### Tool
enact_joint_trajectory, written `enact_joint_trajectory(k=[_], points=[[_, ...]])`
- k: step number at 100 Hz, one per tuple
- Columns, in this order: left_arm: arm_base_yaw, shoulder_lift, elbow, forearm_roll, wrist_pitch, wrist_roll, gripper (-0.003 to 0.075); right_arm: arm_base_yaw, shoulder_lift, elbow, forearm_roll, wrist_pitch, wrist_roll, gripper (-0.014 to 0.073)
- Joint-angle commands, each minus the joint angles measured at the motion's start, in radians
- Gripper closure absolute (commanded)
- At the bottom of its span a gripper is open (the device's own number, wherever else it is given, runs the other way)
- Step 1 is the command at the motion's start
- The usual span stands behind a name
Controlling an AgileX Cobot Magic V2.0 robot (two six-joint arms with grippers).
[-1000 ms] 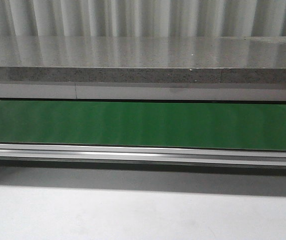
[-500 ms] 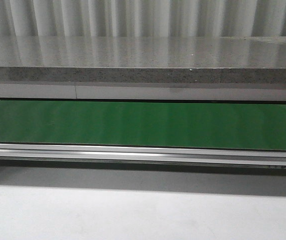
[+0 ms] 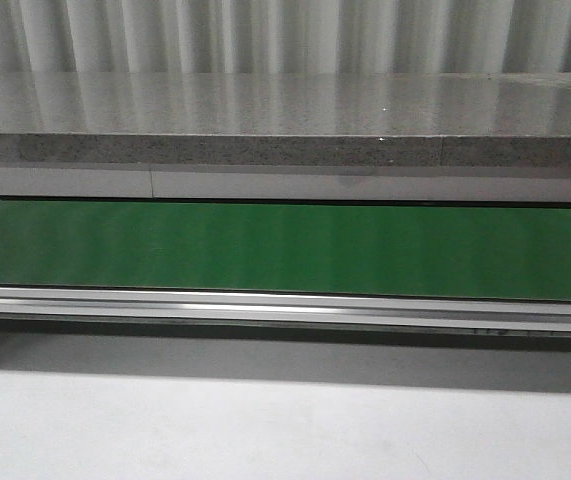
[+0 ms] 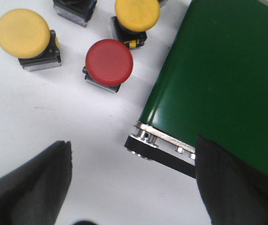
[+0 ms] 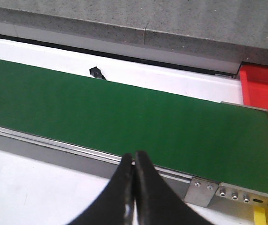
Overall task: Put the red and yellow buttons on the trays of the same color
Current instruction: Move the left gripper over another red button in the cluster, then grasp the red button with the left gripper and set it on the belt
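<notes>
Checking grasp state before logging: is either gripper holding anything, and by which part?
Nothing held. Left gripper is open above the white table; right gripper is shut, empty, near the green conveyor belt.

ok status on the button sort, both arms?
Left end effector open, empty, above table near red button and yellow buttons. Right end effector shut, empty, at green belt. Belt bare; nothing blocking.

A: What lay across the front view?
B: A green belt [image 3: 285, 250] ran side to side, with a metal rail [image 3: 285, 305] along its near edge. A grey stone ledge [image 3: 285, 120] sat behind, corrugated wall [image 3: 285, 35] above.

A: And nearer?
B: White tabletop [image 3: 285, 425]. A small black plug [image 5: 96, 72] lay beyond the belt.
</notes>
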Motion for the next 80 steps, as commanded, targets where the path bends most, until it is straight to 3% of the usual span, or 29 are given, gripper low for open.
enact_joint_trajectory(k=[1,43,80], points=[[0.019,0.043,-0.084,-0.014,0.025,-0.013,0.0189,0.0,0.008,-0.023,0.014,-0.069,-0.01,0.0659],[0.026,0.307,-0.265,0.012,0.115,-0.029,0.019,0.0,0.008,-0.023,0.014,-0.069,-0.01,0.0659],[0.026,0.397,-0.314,0.012,0.062,-0.031,0.02,0.0,0.008,-0.023,0.014,-0.068,-0.01,0.0659]])
